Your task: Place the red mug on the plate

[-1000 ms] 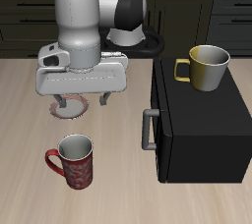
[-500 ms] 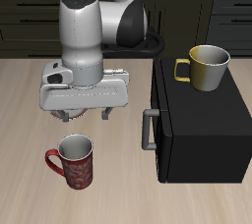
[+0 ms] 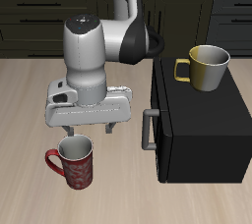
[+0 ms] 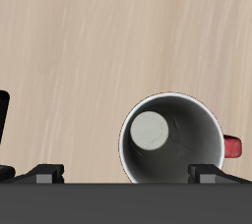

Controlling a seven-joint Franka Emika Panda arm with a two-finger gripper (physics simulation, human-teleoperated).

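The red mug (image 3: 74, 161) stands upright on the table near its front edge, with a speckled dark red wall and its loop handle pointing away from the black box. In the wrist view the red mug (image 4: 172, 141) shows its grey-white inside and a bit of red handle. My gripper (image 3: 89, 130) is open and empty, low over the table just behind and above the mug's rim. In the wrist view the gripper (image 4: 126, 172) has one fingertip at the mug's rim and the other well off to its side. The plate is hidden behind the arm.
A black box (image 3: 202, 130) with a grey handle (image 3: 150, 130) stands beside the gripper. A yellow and grey-white mug (image 3: 207, 66) sits on top of it. A dark edge (image 4: 3, 120) shows at the wrist view's border. Dark cabinets run behind the table.
The gripper has come forward and down from over the plate toward the red mug. The arm now covers the plate. The mug has not moved.
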